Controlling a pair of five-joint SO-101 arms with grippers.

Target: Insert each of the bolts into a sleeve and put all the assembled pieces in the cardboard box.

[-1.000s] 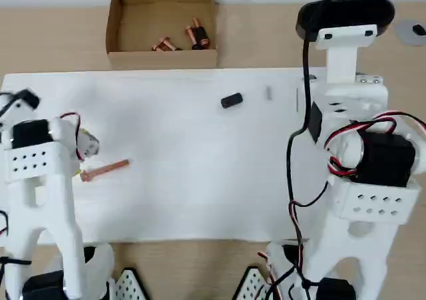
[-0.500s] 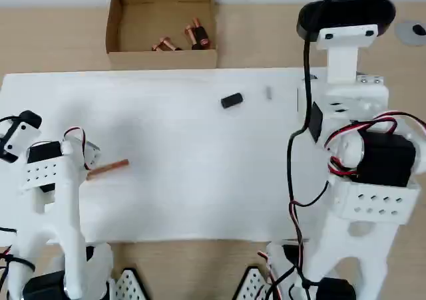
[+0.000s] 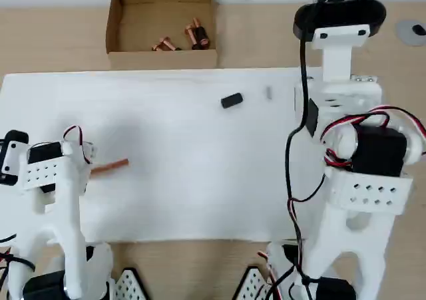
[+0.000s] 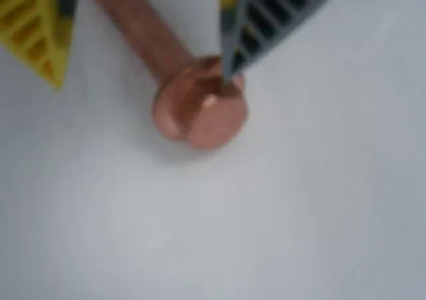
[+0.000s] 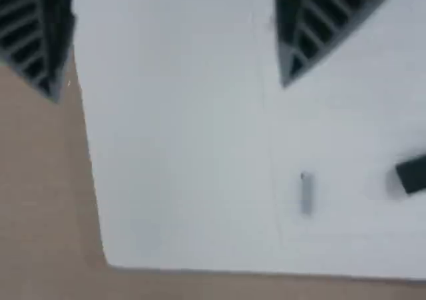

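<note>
Copper-coloured metal bolt [image 3: 114, 165] lies well apart from the brown cardboard box [image 3: 163, 59]. You see the left gripper [image 4: 141, 77] spread astride its shank, not clamped. The right gripper [image 5: 166, 87] is likewise spread and holds nothing.

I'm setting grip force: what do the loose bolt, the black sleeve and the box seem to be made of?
Bolt: probably metal, copper-coloured with a soft sheen on its rounded head; whether solid or plated cannot be told. Sleeve: matte black, maybe plastic or rubber; too small to say. Cardboard box: plain brown cardboard, matte, with thin upright walls.
</note>
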